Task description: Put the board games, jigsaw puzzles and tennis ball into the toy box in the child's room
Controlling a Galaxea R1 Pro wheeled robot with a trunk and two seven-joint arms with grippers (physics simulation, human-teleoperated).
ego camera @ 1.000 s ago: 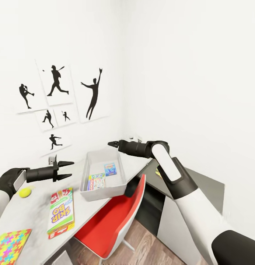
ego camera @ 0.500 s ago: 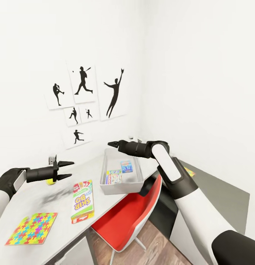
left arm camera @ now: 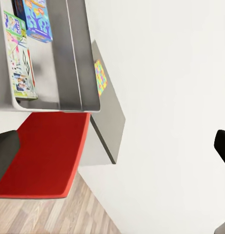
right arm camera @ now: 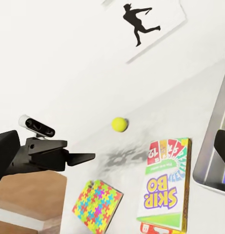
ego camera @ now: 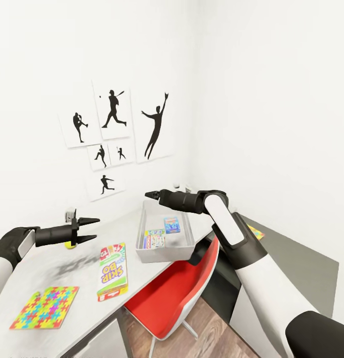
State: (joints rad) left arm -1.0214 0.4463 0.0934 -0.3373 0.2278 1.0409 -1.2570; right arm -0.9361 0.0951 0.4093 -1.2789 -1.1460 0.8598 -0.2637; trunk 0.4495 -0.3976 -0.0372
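On the light table [ego camera: 52, 268] stands the pale toy box [ego camera: 187, 244], holding the Monopoly box [ego camera: 154, 239] and a small blue game box [ego camera: 172, 224]. The SKIP-BO box [ego camera: 112, 271] lies flat beside it, and a jigsaw puzzle [ego camera: 44, 307] lies nearer the table's front. The tennis ball [ego camera: 68, 245] rests just behind my left gripper [ego camera: 92, 229], which hovers open and empty above the table. My right gripper [ego camera: 148, 194] hangs empty over the toy box's far end; the right wrist view shows its fingers [right arm camera: 5, 151] wide apart, with the ball [right arm camera: 119, 124] and SKIP-BO box [right arm camera: 163, 187] below.
A red chair [ego camera: 172, 293] is tucked under the table by the toy box. A lower dark grey cabinet [ego camera: 291, 258] runs along the right wall with a small multicoloured square [ego camera: 255, 232] on it. Silhouette sports pictures [ego camera: 112, 134] hang on the white wall.
The head view has swung, so the table, toy box and pictures sit further right in the picture than a second ago. Both arms keep their pose; nothing on the table has moved.
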